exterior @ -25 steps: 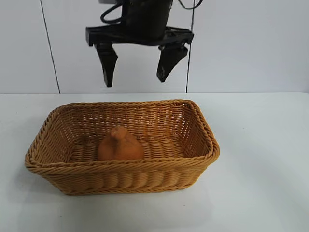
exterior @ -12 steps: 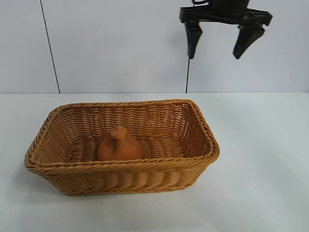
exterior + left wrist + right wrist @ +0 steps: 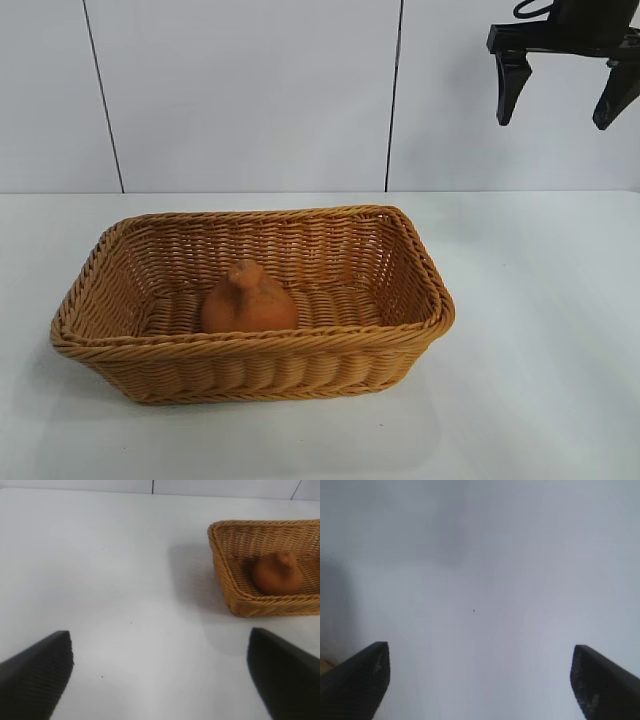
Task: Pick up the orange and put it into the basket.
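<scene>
Exterior view: orange point(image 3: 249, 298) on the floor of the basket point(image 3: 250, 375), stem knob up, left of the basket's centre; right gripper point(image 3: 565, 92) high, beyond the basket's right end, fingers wide, empty; left gripper point(image 3: 160, 672) wide, empty, off the basket's side. Placement appears done; retreat should clear the rim, arms apart

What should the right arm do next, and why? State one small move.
Probably just carry on to a parked pose off to the right. The orange already sits inside the basket, and the right gripper hangs open and empty, high above the table and right of the basket. The left gripper is open over bare table.
</scene>
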Robot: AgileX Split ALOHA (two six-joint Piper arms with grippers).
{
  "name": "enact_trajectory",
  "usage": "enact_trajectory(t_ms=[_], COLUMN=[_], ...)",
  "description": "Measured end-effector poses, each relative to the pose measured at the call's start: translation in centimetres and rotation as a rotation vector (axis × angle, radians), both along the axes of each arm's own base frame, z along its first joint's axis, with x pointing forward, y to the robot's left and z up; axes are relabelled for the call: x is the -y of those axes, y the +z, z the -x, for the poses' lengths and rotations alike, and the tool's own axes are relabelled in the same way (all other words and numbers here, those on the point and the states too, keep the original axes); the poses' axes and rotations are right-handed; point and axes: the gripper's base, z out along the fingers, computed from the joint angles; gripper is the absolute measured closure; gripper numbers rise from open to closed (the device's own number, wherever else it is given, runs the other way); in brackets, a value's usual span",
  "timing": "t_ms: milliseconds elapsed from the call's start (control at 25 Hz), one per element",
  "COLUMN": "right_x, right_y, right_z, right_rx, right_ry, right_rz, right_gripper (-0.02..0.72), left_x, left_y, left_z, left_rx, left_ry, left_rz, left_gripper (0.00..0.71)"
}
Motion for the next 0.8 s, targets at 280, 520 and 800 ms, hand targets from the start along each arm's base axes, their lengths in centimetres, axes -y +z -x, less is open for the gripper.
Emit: enact_trajectory(t_ms=[280, 520, 800], right_x=[1.0, 2.1, 3.0], right_y=[0.4, -0.7, -2.3], right_z=[10.9, 19.5, 26.6], right_rx=[-0.076, -0.055, 0.161], right_ry=[-0.007, 0.002, 0.031], right_rz=[-0.031, -0.038, -0.057], right_gripper=[0.026, 0.026, 0.026], left_x=[0.0, 0.0, 0.0], left_y=[0.0, 0.0, 0.0], left_z=[0.0, 0.0, 0.0], left_rx=[0.000, 0.000, 0.000], left_ry=[0.000, 0.000, 0.000], left_rz=[0.000, 0.000, 0.000], left_gripper=[0.037, 0.037, 0.037])
